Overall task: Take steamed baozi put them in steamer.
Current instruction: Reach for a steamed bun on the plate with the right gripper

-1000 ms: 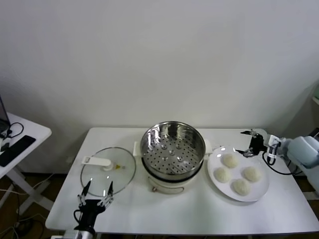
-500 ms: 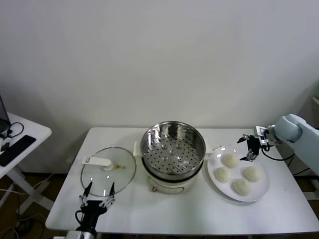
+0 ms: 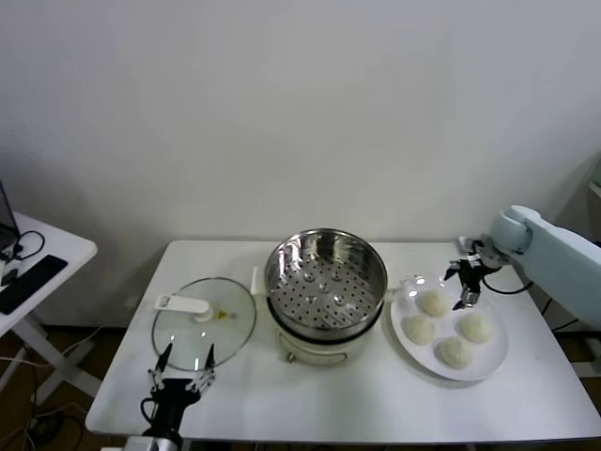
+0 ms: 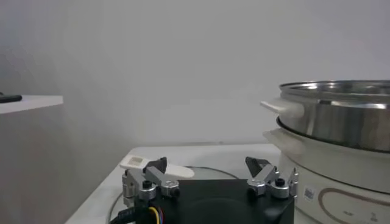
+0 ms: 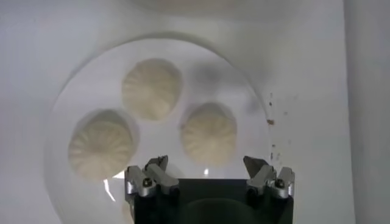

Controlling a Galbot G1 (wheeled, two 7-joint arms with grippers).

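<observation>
1. Over the last second the right end effector (image 3: 465,284) has been lowered and turned above the far rim of the white plate (image 3: 488,362), just beside the rear bun. An approach to the first pick is inferred; no bun has been lifted yet.
2. The right end effector is shown with fingers spread wide and nothing held; in the right wrist view it (image 5: 209,178) hangs over the plate (image 5: 79,91).
3. All four steamed baozi (image 3: 434,303) lie on the plate, well apart from the steamer (image 3: 325,272), whose basket is bare.
4. The buns (image 5: 209,134) are rounded, matte, off-white domes with fine pleats radiating from the crown; a soft, yielding surface is judged likely.
5. The steamer is a round polished steel basket with a perforated floor, seated on a cream base (image 4: 341,176).
6. The left end effector (image 3: 180,376) is parked, spread open and empty, at the counter's (image 3: 376,404) near edge beside the glass lid (image 3: 202,324).
</observation>
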